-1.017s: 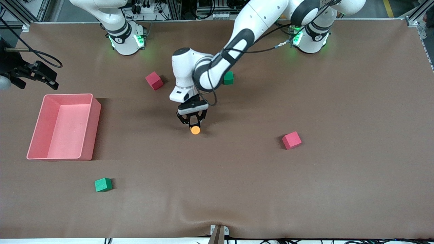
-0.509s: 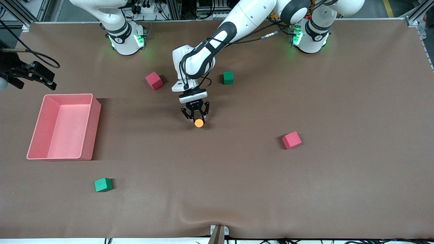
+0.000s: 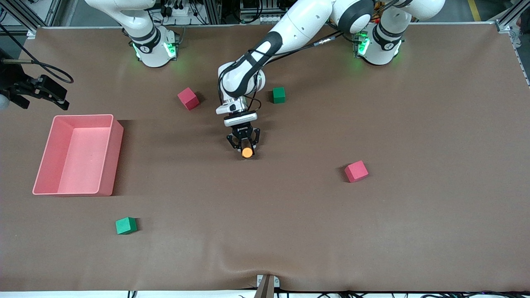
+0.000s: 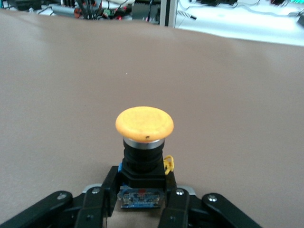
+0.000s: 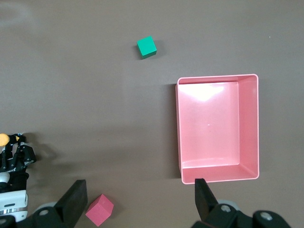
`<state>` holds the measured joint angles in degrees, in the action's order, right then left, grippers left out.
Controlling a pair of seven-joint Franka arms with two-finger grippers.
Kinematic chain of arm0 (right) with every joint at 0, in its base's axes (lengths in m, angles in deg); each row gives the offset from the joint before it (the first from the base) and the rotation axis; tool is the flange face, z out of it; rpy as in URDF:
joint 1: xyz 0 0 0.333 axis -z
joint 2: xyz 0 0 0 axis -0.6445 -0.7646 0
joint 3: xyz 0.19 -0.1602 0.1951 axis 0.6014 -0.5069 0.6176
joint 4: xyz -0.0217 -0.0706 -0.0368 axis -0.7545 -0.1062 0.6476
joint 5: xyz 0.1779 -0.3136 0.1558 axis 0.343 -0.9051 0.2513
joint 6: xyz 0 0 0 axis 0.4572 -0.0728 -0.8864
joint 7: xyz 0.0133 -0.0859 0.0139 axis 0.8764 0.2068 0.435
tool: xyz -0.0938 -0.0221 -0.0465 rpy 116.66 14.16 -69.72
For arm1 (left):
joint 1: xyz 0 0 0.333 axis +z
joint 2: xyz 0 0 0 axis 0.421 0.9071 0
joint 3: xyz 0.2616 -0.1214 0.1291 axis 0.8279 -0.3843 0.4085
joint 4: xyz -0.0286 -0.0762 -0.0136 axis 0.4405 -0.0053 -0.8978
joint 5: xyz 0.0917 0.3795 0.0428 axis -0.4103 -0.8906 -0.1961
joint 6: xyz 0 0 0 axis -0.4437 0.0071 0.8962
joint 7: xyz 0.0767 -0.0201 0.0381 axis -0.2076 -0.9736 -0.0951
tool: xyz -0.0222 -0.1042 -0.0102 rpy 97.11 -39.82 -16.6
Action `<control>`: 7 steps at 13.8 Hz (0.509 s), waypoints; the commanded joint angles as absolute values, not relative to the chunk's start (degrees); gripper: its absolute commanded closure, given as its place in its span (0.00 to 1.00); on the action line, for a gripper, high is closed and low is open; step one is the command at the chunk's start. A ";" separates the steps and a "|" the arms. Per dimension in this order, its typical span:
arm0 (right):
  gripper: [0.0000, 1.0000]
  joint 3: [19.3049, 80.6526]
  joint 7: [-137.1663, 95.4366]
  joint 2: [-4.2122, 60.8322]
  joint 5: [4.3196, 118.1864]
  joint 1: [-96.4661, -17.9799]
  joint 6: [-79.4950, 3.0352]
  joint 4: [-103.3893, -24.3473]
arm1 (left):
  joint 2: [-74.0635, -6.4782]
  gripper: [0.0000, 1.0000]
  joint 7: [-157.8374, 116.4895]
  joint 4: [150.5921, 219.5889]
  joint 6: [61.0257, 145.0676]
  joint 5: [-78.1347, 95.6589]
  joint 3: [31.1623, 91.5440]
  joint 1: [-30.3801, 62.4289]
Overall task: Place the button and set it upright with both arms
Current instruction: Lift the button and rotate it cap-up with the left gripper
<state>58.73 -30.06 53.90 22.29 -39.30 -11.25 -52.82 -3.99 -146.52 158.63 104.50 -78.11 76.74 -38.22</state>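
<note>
**Button clamped in left end effector, mid-counter**

Button [image 3: 247, 152] near the middle of the brown counter [image 3: 414, 231], orange cap toward the front camera, black body pointing back into the fingers. Gripped at the black body by the left end effector [image 3: 245, 148], fingers closed on it from both sides. From the left wrist view: round orange cap [image 4: 144, 122] on top, stubby black body below, a blue-edged base pinched between the black fingers [image 4: 176, 209]; small yellow tab at the side of the body. Cannot tell whether the button touches the counter or sits just above it.

Left arm reaching from its base down to the counter's centre, wrist pointing toward the front camera.

Outward from the button:
- Green cube [image 3: 278, 94] farther from the front camera, beside the left arm's wrist.
- Red cube [image 3: 188, 98] at similar depth, toward the right arm's end.
- Second red cube [image 3: 356, 171] slightly nearer the camera, toward the left arm's end, well apart from the button.
- Second green cube [image 3: 126, 225] nearest the camera, toward the right arm's end.
- Pink bin [image 3: 117, 136], open top, nothing visible inside, at the right arm's end of the counter.

Right end effector [image 3: 41, 93] waiting above the counter's edge at the right arm's end, just past the pink bin; fingers spread wide, holding nothing. Right wrist view looking straight down on the pink bin [image 5: 256, 128], a green cube [image 5: 147, 47] and a red cube [image 5: 99, 209].
</note>
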 commanded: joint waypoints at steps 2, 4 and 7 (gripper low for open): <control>0.00 59.38 -29.94 53.36 23.09 -38.37 -11.03 -51.59 | -0.94 1.00 -152.63 156.57 103.83 -86.34 76.87 -38.65; 0.00 59.38 -29.94 53.36 23.09 -38.54 -11.12 -51.59 | -0.24 1.00 -155.89 156.57 103.83 -90.13 76.87 -38.47; 0.00 59.38 -29.94 53.36 23.09 -38.37 -11.03 -51.59 | -0.76 0.07 -155.90 156.22 103.83 -89.79 76.78 -38.47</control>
<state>58.75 -30.06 53.90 22.30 -39.30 -11.44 -52.82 -3.20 -153.75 160.30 104.07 -85.95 77.69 -38.95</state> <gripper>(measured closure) 0.000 0.581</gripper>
